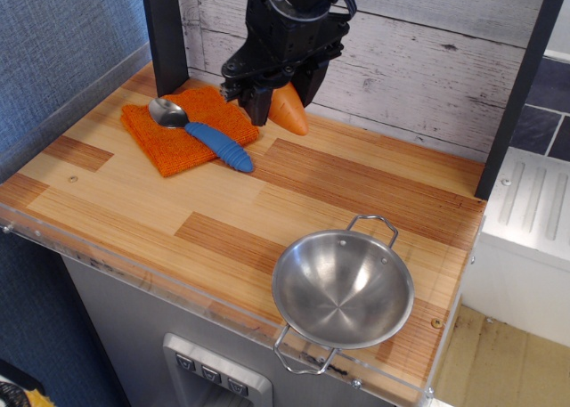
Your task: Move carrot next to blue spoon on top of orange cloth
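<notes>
The steel bowl (343, 288) on the desk (356, 189) holds nothing, while the hand (283, 91) grips the carrot (289, 110), tip down, just right of the orange cloth (183, 126).

Single fixed view is looking down from high at the near side, facing the far plank wall (427, 60). It is taking in the whole wooden counter (267, 202) from moderate distance.
</notes>
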`<state>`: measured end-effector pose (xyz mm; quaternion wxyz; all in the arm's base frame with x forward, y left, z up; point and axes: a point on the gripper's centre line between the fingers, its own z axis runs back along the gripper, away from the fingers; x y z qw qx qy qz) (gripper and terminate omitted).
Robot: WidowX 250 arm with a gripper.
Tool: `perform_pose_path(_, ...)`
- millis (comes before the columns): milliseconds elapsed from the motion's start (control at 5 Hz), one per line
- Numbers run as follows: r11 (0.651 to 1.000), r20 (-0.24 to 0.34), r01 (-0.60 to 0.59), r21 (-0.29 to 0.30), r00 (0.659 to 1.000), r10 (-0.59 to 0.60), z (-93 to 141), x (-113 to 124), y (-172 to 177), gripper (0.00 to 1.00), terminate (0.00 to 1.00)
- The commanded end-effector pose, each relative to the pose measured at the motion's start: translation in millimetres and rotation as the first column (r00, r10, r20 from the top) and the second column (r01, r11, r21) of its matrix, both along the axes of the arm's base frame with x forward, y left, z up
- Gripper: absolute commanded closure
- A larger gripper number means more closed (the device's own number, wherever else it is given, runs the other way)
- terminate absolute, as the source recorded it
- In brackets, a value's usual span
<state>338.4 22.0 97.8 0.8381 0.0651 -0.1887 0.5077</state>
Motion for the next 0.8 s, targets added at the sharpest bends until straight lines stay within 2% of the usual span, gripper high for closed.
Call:
perform_pose_path(0,1.000,0.001,-0.014,-0.013,1.000,0.014,-20,39,5,1.00,0.00)
perform_pose_path(200,1.000,-0.034,-0.013,-0.005,0.999,0.013,-40,51,10,1.00,0.00)
perform_pose_path(600,1.000,-0.057,0.000,-0.013,0.998,-0.001,-61,68,16,1.00,0.00)
